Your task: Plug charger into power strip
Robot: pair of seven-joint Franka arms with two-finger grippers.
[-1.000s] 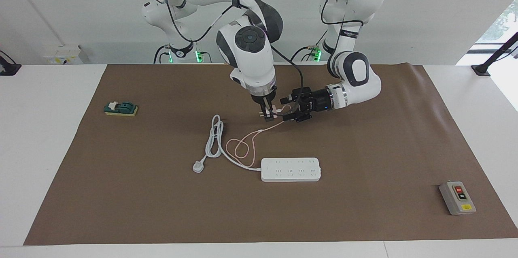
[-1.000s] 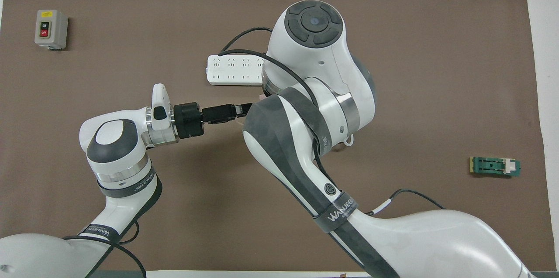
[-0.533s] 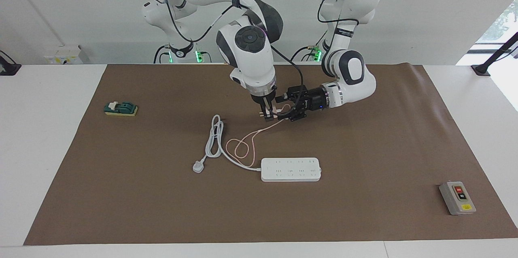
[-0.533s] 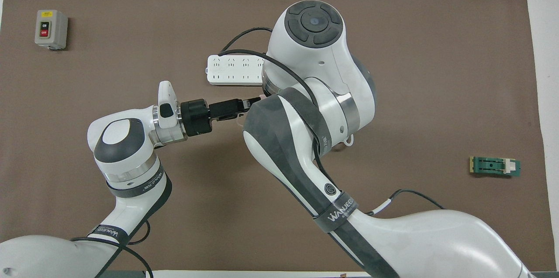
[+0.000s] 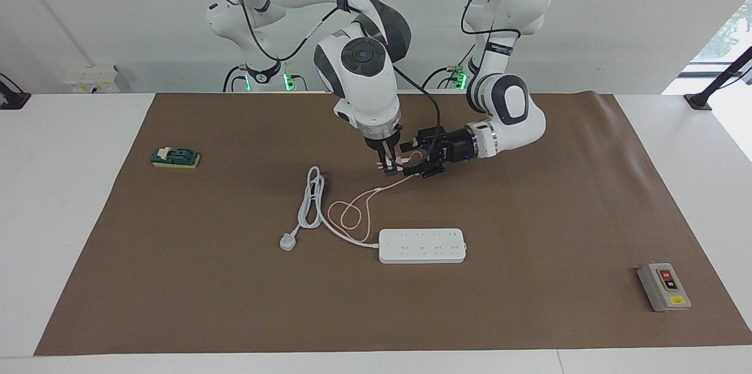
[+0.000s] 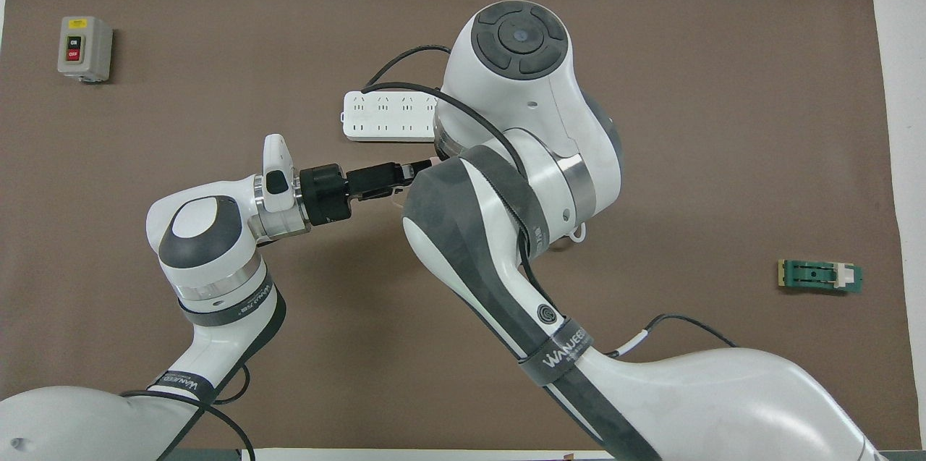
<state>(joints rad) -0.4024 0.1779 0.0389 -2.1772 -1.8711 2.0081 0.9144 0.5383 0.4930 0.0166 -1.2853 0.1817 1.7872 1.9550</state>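
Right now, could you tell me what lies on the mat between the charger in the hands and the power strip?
In the facing view, only the charger's looped pink cable lies before the power strip.

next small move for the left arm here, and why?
Probably close the left end effector on the small pale pink cube charger. It is open around the charger, which the shut right end effector holds in the air, apart from the long flat white power strip.
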